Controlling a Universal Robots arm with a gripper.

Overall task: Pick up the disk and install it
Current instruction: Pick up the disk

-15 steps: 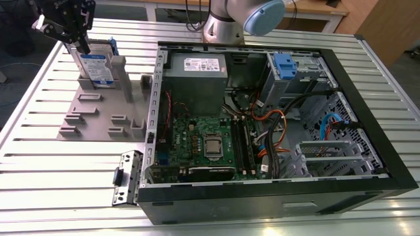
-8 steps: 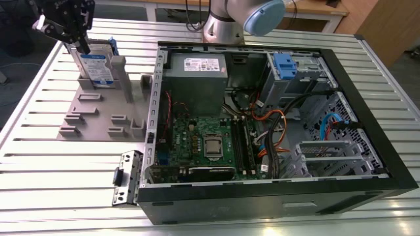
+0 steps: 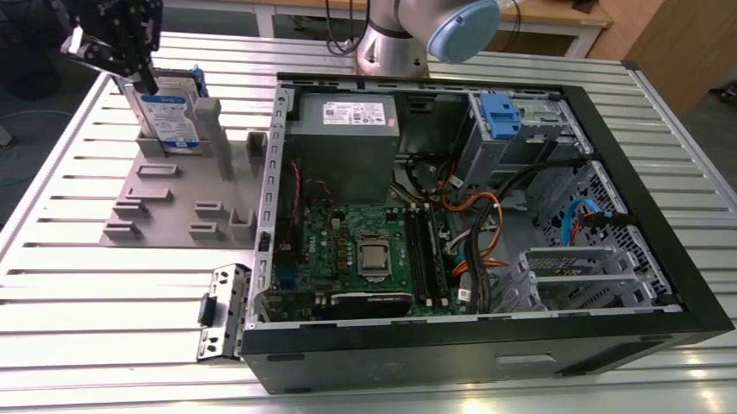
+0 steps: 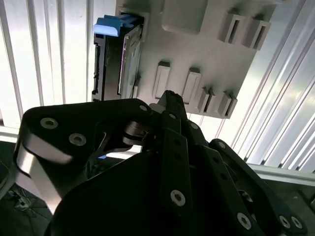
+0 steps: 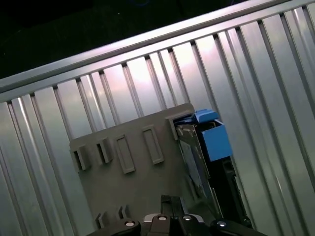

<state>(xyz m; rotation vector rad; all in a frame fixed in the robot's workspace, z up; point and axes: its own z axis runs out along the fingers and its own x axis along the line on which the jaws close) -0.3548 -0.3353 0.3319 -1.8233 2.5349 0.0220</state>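
Where it stands on edge in the grey holder (image 3: 155,185) on the desk (image 3: 103,293), the disk (image 3: 171,116) shows a silver body, white-and-blue label and blue bracket. The tool (image 3: 148,84) hangs at its top edge; its fingers are together, holding nothing.

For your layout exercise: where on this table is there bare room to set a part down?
Bare slats lie on the exterior view's left, bordered by the grey fixture and the metal bracket. Crowded: inside the computer case and around the disk.
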